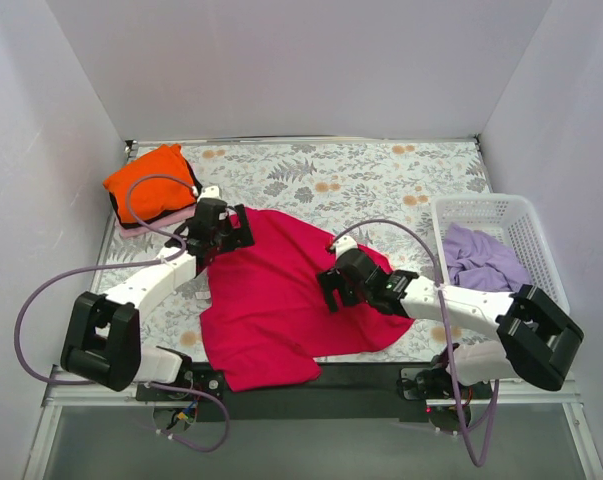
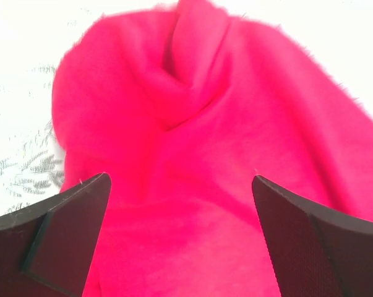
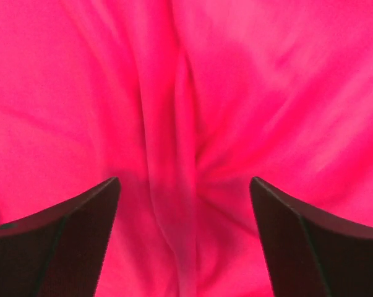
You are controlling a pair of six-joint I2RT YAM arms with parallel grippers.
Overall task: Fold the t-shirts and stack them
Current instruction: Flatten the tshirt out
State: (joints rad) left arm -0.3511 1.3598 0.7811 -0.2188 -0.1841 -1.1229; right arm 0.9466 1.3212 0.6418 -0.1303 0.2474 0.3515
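While the left hand [image 2: 180, 182] and right hand [image 3: 185, 182] hover spread, gripping nothing, over the crimson t-shirt [image 1: 276, 300] rumpled near-centre on the surface [image 1: 381, 180], each should pinch an outer edge and draw it flat.

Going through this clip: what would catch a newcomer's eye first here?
The crimson-magenta t-shirt sprawls rumpled across the middle of the table, with the left gripper at its far-left edge and the right gripper over its right side, both open. A folded orange t-shirt sits in the far-left corner; a lavender t-shirt lies crumpled in the white basket at right.
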